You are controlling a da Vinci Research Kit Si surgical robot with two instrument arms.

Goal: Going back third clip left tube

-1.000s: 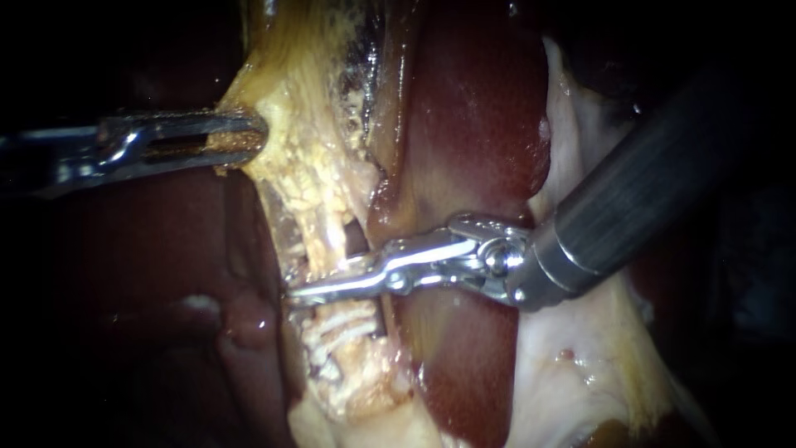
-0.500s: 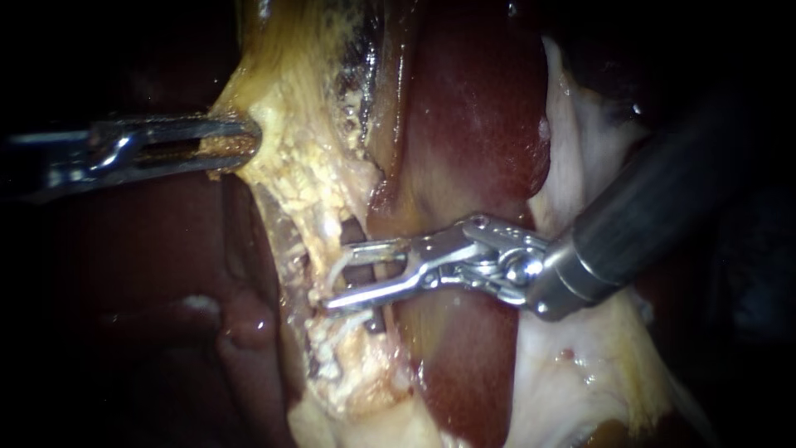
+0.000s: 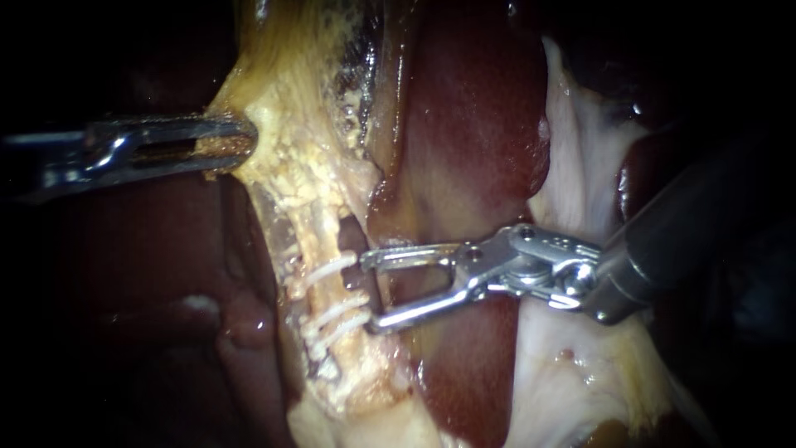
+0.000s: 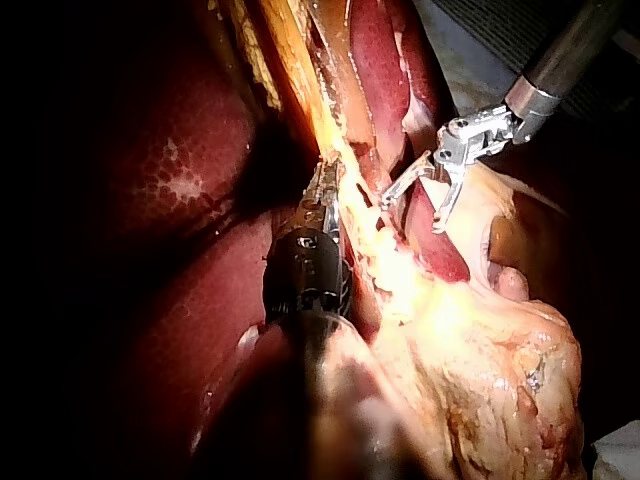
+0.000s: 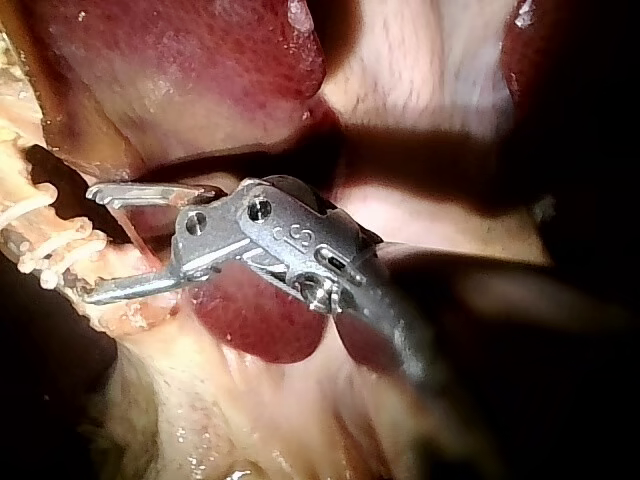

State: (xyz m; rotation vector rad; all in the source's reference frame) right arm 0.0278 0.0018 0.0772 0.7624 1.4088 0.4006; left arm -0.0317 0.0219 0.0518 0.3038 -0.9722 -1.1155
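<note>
steel right instrument (image 3: 370, 292) lies level, jaws gaping empty; left instrument (image 3: 245, 138), jaws clamped on yellow tissue (image 3: 290, 170).

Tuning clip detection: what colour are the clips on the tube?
White clips, clearest in the endoscope view.

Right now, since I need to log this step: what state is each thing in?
Left instrument: shut on tissue.
Right instrument: open, empty.
Tube: clipped, not cut.
Clips: closed across the tube.
</note>
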